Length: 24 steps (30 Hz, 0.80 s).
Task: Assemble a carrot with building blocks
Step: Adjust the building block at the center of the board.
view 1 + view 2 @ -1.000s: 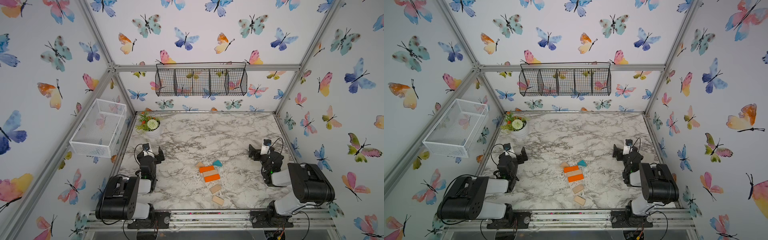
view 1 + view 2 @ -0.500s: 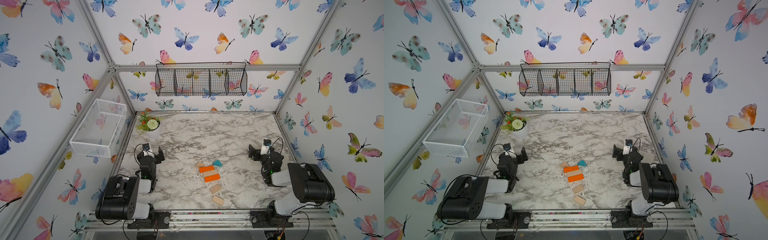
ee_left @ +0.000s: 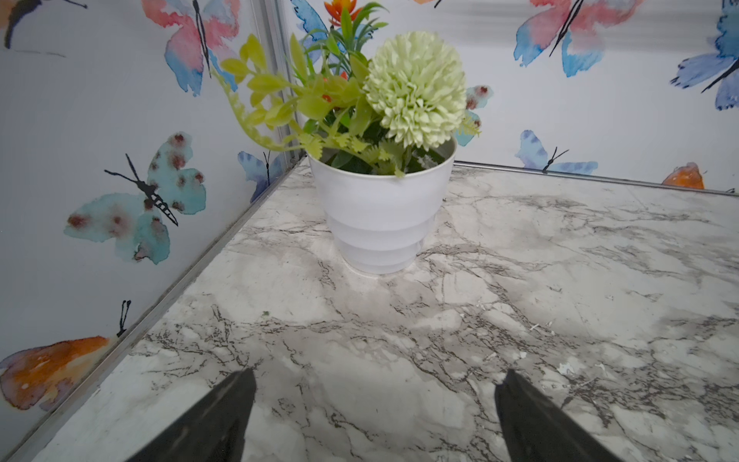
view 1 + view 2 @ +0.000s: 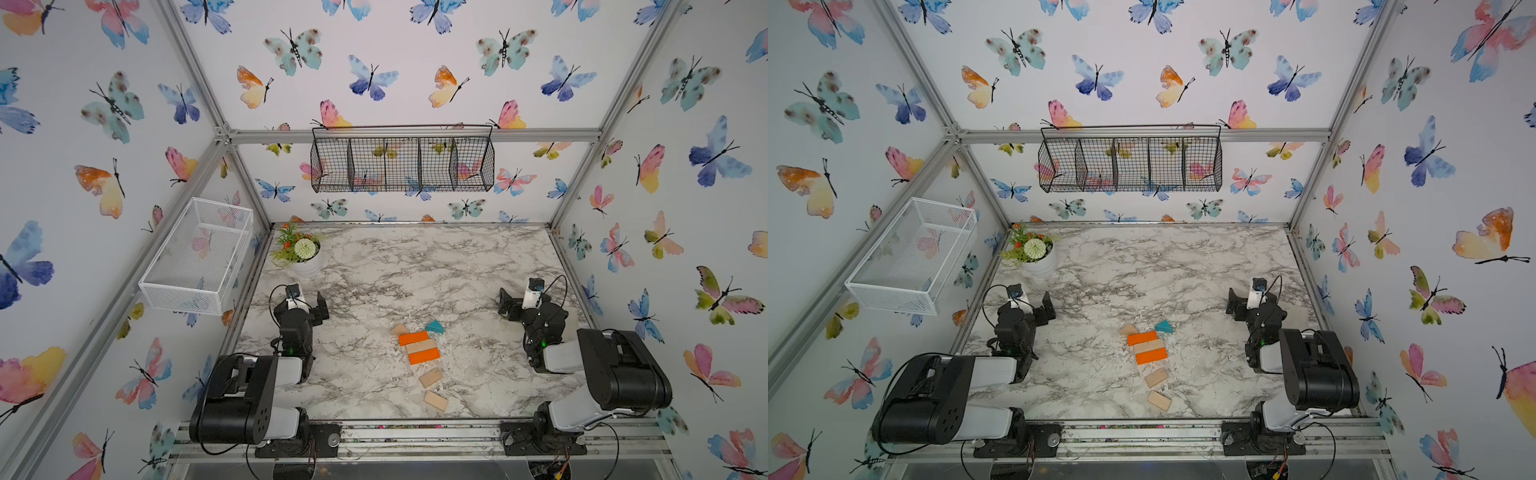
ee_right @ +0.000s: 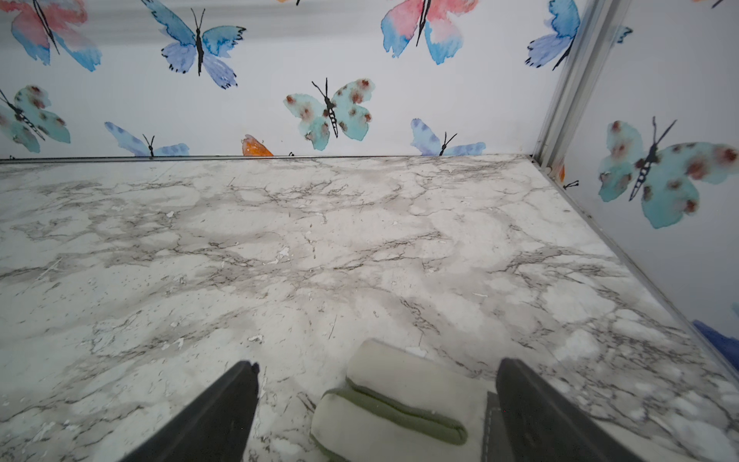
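Striped carrot row of orange and pale wooden blocks [image 4: 419, 347] sits lower centre in both top views. Its three bars touch. The two small pale wooden blocks [image 4: 430, 377] below them lie apart and skewed.

Left gripper [image 3: 378, 374] and right gripper [image 5: 378, 363]: both wide, empty.

Risk: nudging the gaps shut could shove the bars askew.

Neither wrist view shows the row. The green-and-cream fabric glove [image 5: 400, 404] beneath the right jaws is cut off.

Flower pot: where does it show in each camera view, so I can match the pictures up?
In a top view: flower pot in the table's far corner, on the robot's left.
In a top view: same far corner.
Left wrist view: centre, straight ahead.
Right wrist view: not in it.
Shared landmark: orange butterfly at the table's far edge.
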Motion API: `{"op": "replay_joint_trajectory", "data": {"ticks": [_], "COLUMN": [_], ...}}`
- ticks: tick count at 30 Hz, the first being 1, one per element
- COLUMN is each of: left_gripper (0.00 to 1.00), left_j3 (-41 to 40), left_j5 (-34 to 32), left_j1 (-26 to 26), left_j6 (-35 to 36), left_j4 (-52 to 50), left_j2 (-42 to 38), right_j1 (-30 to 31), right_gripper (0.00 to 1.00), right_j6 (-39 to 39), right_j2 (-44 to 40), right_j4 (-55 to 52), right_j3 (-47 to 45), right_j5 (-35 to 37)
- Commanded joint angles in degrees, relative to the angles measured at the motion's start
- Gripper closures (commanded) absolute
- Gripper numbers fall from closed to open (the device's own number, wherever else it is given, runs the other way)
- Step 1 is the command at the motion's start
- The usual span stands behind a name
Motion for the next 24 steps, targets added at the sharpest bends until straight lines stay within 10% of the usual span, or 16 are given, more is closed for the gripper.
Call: {"op": "replay_joint_trajectory", "data": {"ticks": [1, 4, 10, 15, 21, 24], "left_gripper": [0.01, 0.01, 0.01, 0.02, 0.02, 0.02], "left_j3": [17.9, 25.2, 25.3, 26.1, 15.4, 19.2], "left_j5": [1.6, 7.9, 16.5, 30.6, 51.2, 51.2], "left_j1": [-1.5, -2.3, -4.9, -4.6, -0.6, -3.3], "left_j6": [-1.3, -3.0, -8.8, -13.3, -32.4, -25.8], "left_j4": [-35.5, -50.8, -59.3, -63.7, -45.2, -52.9], "left_j2": [-2.0, -1.1, -9.1, -10.8, -9.7, -5.7], "right_j1": [0.2, 0.3, 2.2, 15.2, 30.2, 36.9], "right_gripper": [0.02, 0.01, 0.02, 0.02, 0.02, 0.02], "right_j6": [6.2, 6.6, 9.2, 5.5, 5.8, 7.5], "right_j2": [-5.9, 0.9, 8.0, -2.8, -6.5, -2.6], "right_j4": [-33.8, -63.6, -85.8, -88.8, -95.4, -99.8], "right_j3": [15.8, 34.8, 48.7, 46.6, 47.1, 50.1], "right_j5": [4.1, -4.1, -15.9, -5.8, 6.5, 12.4]}}
